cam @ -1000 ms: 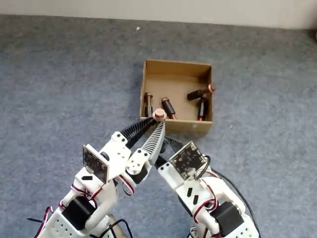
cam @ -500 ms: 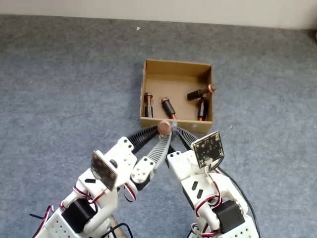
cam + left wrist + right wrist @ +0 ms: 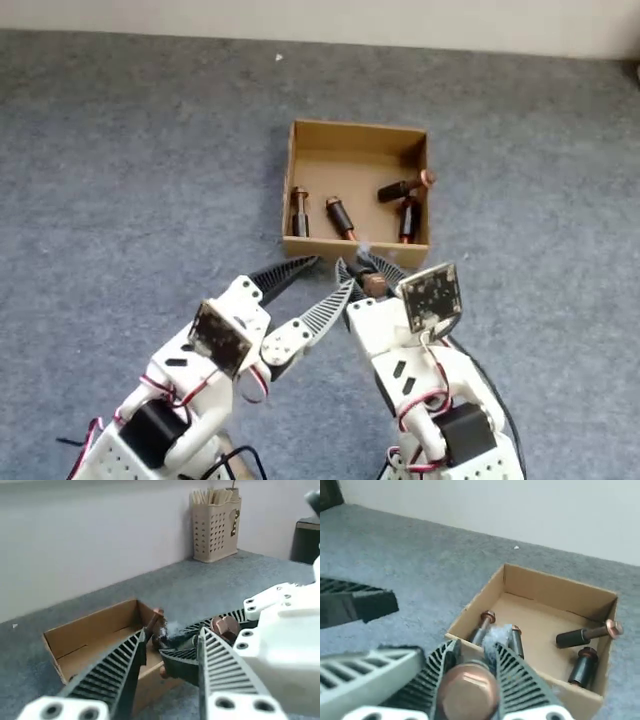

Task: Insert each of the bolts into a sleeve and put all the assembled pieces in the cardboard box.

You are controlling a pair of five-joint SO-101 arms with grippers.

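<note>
A grey, carpet-like surface (image 3: 120,200) is seen in front of a pale wall (image 3: 75,530). A beige perforated holder (image 3: 216,530) filled with thin wooden sticks is stood on it near that wall.

One bolt (image 3: 468,691) with a copper head is pinched between the ribbed fingers (image 3: 516,677) of the right end effector (image 3: 472,650). Its head is turned back toward the wrist camera. The shank is hidden between the fingers, so whether a sleeve is fitted on it cannot be told. In the high view this bolt is held over the surface, just outside the near wall of the cardboard box (image 3: 355,127) and toward its right half.

The left end effector (image 3: 333,273) is spread wide and nothing is gripped in it. It is placed just beside the right end effector, with one tip brought close to it; contact between them cannot be judged.

Four assembled pieces (image 3: 340,217), each a dark sleeve with a copper bolt head, are counted inside the box. Two are laid near the left half of the near wall. One is leaned across the right side with its head at the rim. One is set by the near right corner.

In all, one box, two end effectors, four boxed pieces and one gripped bolt are counted.
</note>
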